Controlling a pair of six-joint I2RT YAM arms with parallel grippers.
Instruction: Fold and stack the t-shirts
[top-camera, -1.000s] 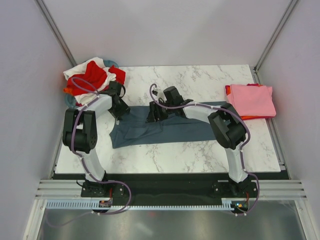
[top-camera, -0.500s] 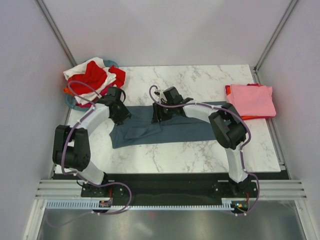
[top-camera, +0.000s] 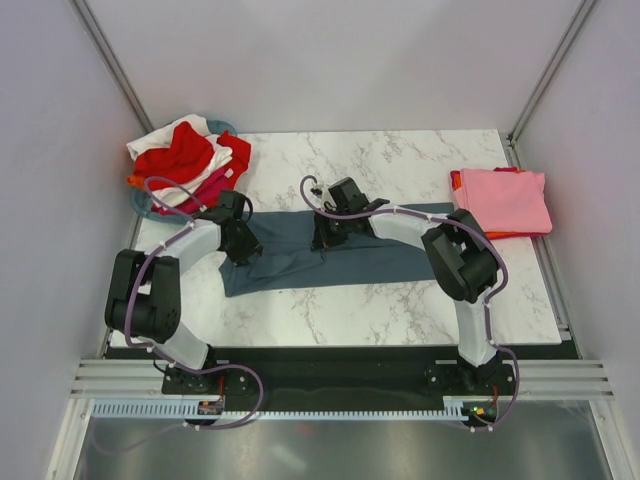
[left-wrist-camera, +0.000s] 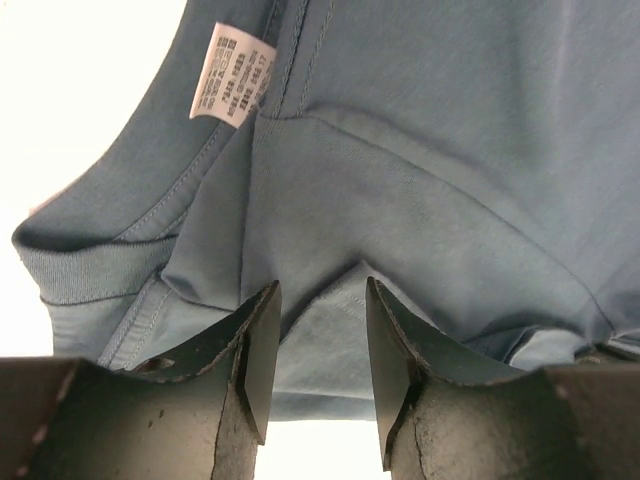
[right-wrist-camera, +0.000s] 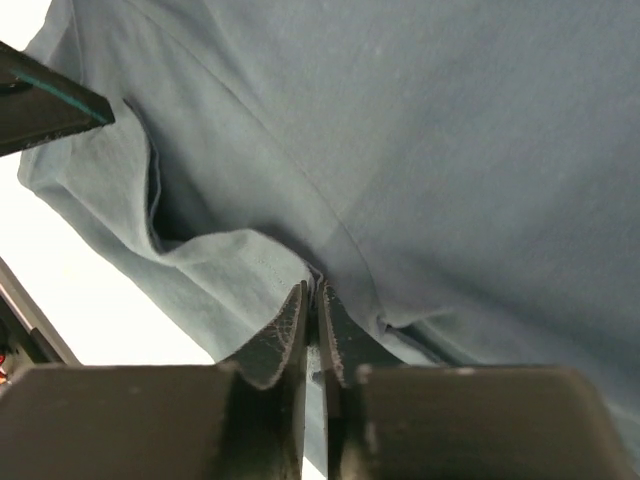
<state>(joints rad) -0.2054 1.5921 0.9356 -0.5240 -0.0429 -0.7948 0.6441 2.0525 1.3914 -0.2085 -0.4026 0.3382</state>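
1. Left gripper (left-wrist-camera: 318, 345) first: it is released, its two fingers spread apart. A raised fold of the blue-grey t-shirt (top-camera: 380, 262) sits in the gap between them, and neither finger presses on it.
2. It sits at that shirt's left end, just beside the ribbed collar (left-wrist-camera: 85, 265). The white label (left-wrist-camera: 232, 73) shows a little beyond the collar.
3. My right gripper (right-wrist-camera: 315, 300) is clenched on the same shirt. The fingers are pressed almost together, with a small ridge of cloth caught at their tips.
4. That pinch is in the middle of the shirt's width, about midway along its length. The cloth next to it is bunched into a loose, shadowed fold.
5. The blue-grey t-shirt lies on the marble table (top-camera: 400, 160) as one long band running left to right. It is wrinkled toward its left end and smoother toward its right end.
6. Off the shirt's right end, toward the far side, a folded pink t-shirt (top-camera: 508, 200) lies on an orange-red t-shirt (top-camera: 456, 182). Only the edges of the orange-red one show.
7. Beyond the shirt's left end, also toward the far side, a red t-shirt (top-camera: 180, 150), a white t-shirt (top-camera: 148, 145) and a magenta t-shirt (top-camera: 205, 185) are heaped together. They spill over the teal basket (top-camera: 140, 203), and only a bit of its rim shows.
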